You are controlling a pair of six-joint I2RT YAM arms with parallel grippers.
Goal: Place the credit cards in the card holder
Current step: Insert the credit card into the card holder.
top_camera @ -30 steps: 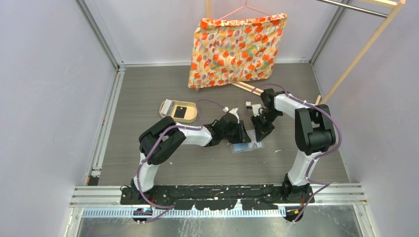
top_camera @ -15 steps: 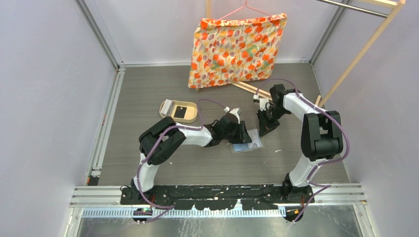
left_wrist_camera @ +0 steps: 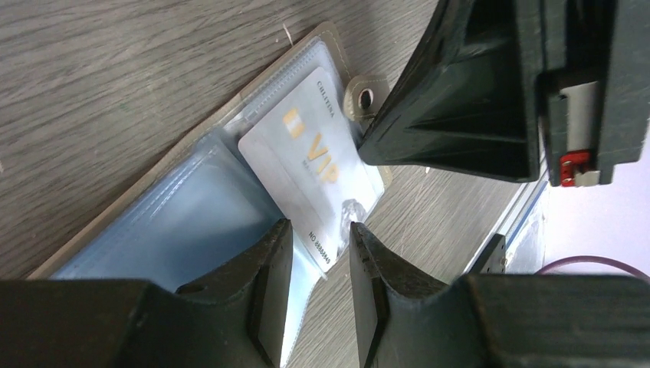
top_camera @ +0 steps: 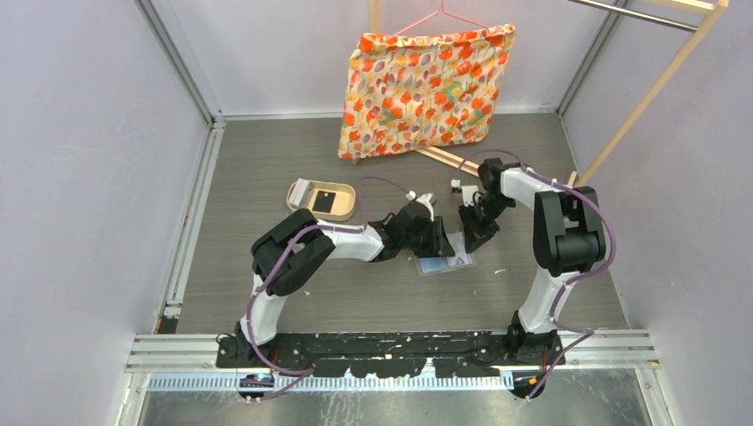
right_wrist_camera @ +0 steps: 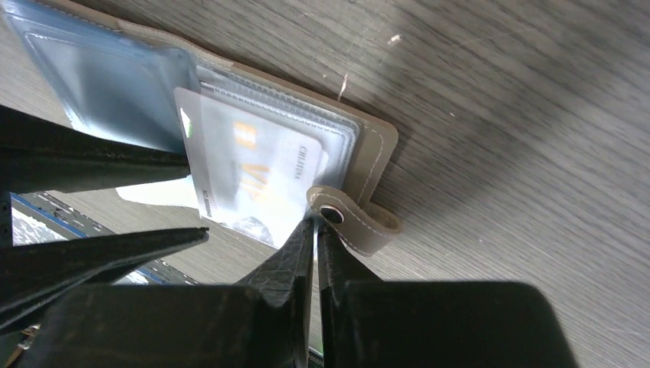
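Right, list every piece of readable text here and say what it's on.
"VIP": gold letters on the white plastic card lying on the open grey folding card holder.
Small print at that card's corner and the number row along its edge: too blurred to read.
No other text is readable.

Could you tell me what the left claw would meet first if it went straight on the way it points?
Most likely the white card, whose near corner lies between the fingers of the left claw; the card holder lies under it, though depth is unclear.
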